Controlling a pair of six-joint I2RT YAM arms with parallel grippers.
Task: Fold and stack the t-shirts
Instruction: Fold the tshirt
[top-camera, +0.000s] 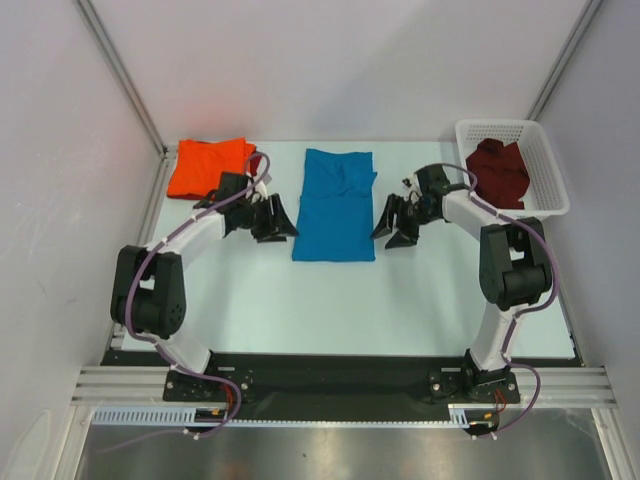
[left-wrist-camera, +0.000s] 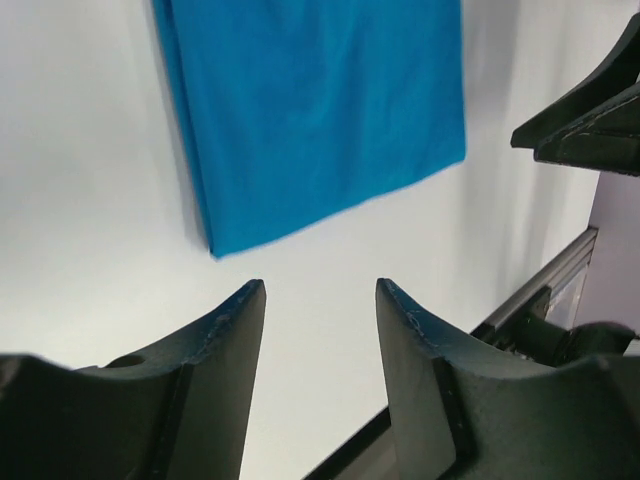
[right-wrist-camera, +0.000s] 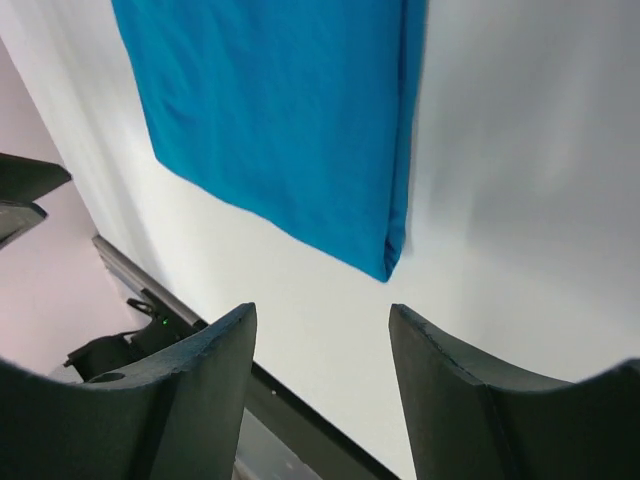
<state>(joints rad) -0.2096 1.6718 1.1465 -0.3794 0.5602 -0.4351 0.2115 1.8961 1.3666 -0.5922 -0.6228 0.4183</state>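
Observation:
A bright blue t-shirt (top-camera: 336, 204), folded into a long rectangle, lies flat at the table's middle. It also shows in the left wrist view (left-wrist-camera: 315, 110) and the right wrist view (right-wrist-camera: 285, 115). My left gripper (top-camera: 276, 222) is open and empty just left of it. My right gripper (top-camera: 396, 226) is open and empty just right of it. A folded orange t-shirt (top-camera: 205, 166) lies at the back left, with a dark maroon edge (top-camera: 256, 160) showing beside it. A dark maroon t-shirt (top-camera: 498, 172) lies crumpled in the white basket (top-camera: 545, 158).
The white lattice basket stands at the back right corner. Grey walls close in the table on the left, back and right. A black rail (top-camera: 330, 375) runs along the near edge between the arm bases.

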